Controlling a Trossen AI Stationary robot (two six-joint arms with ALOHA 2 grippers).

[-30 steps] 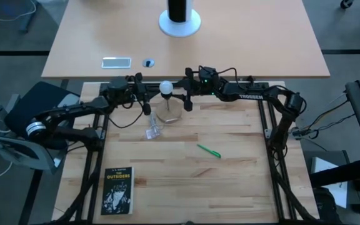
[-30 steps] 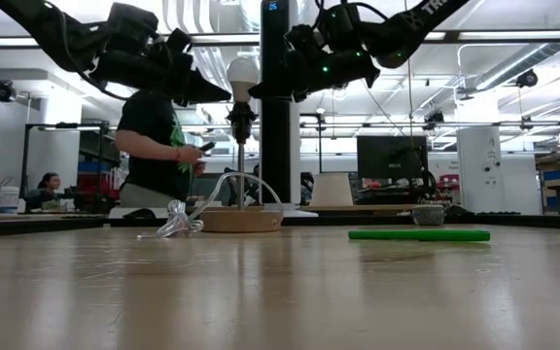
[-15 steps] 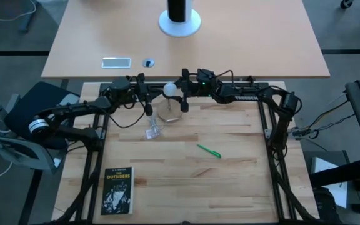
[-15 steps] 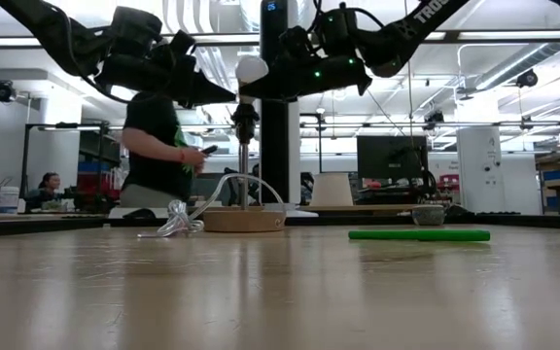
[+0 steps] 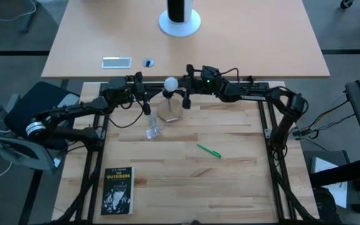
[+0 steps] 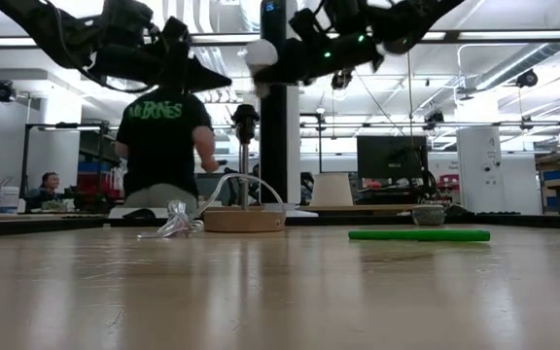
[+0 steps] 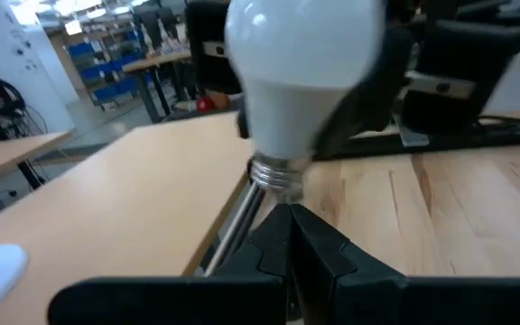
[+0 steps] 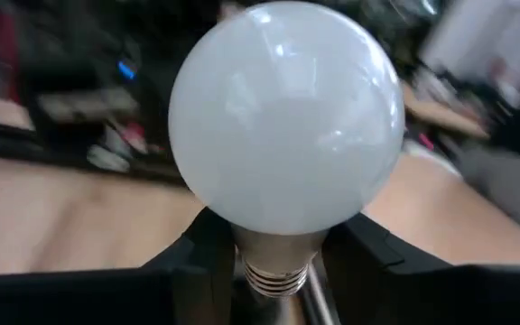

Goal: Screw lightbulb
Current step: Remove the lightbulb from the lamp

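Note:
The white lightbulb (image 6: 259, 51) sits in my right gripper (image 6: 268, 64), above the black socket (image 6: 246, 115) that tops a thin stem on a round wooden base (image 6: 244, 220). In the high view the lightbulb (image 5: 169, 83) is over that base (image 5: 169, 112), with my right gripper (image 5: 177, 87) beside it. My left gripper (image 6: 224, 86) is shut and empty just left of the bulb. In the left wrist view its closed tips (image 7: 289, 221) point at the bulb's silvery threaded base (image 7: 276, 171). My right gripper pinches the bulb's neck (image 8: 242, 242) between its two fingers (image 8: 201, 257), just under the globe and above the threaded base (image 8: 273, 275). The fingers come nearly level from the table's right. The bulb is lifted clear of the socket, globe up and base down.
A clear crumpled wrapper (image 5: 152, 132) lies near the lamp base, and a green pen (image 5: 209, 150) lies toward the table's middle. A black book (image 5: 117, 190) lies at the near left. A person (image 6: 168, 146) stands in the room beyond the table.
My right gripper has gone up with the bulb. The bulb stood right on top of the socket a second ago and now hangs clear above it. My left gripper has risen slightly and stayed shut. The person behind has turned away.

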